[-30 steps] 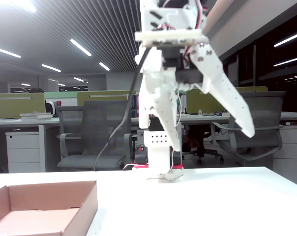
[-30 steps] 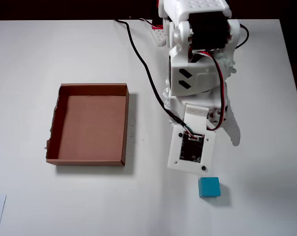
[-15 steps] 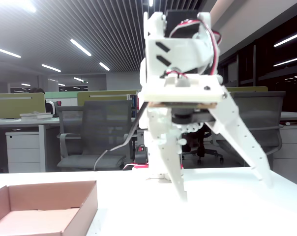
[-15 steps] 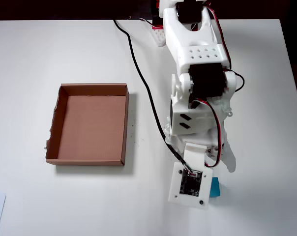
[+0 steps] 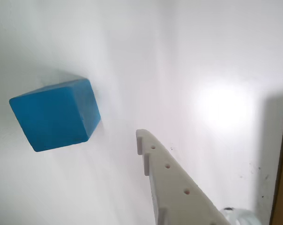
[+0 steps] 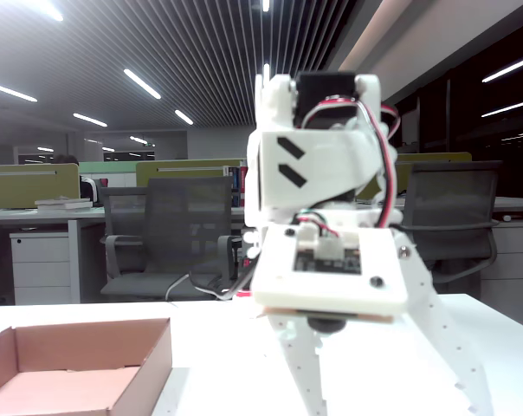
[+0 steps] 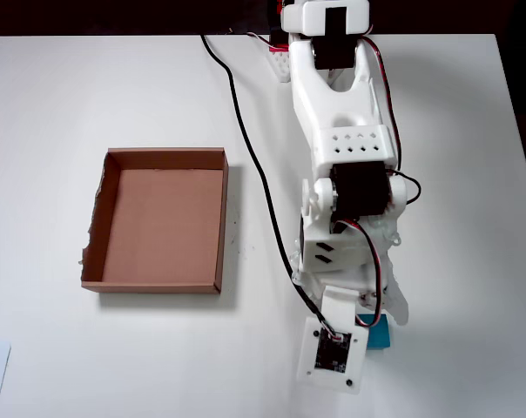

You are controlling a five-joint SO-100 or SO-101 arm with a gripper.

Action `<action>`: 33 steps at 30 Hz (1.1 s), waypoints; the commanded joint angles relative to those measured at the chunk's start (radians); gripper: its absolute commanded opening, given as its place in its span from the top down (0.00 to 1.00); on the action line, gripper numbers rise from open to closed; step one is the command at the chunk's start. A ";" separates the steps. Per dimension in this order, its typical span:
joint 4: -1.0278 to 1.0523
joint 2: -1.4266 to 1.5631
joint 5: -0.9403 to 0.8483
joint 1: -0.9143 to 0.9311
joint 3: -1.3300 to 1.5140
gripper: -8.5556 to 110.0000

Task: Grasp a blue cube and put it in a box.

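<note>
In the wrist view the blue cube (image 5: 55,115) sits on the counter (image 5: 216,56), left of the one visible finger (image 5: 172,180) and apart from it. In the overhead view the box (image 7: 163,218) lies well left of the jaws, the cube partly hidden under them.

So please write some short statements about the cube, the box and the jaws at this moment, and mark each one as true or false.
1. The blue cube lies inside the box. False: it rests on the white table, outside the box.
2. The box is empty. True.
3. The jaws are shut on the cube. False: in the fixed view they stand spread, and in the wrist view the visible finger is apart from the cube.
4. In the overhead view, the arm partly covers the cube. True.
</note>
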 commanded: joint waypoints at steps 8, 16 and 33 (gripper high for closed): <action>-0.034 -0.037 0.000 0.005 -0.089 0.60; -0.057 -0.063 0.003 -0.011 -0.100 0.60; -0.115 -0.115 0.015 -0.069 -0.104 0.61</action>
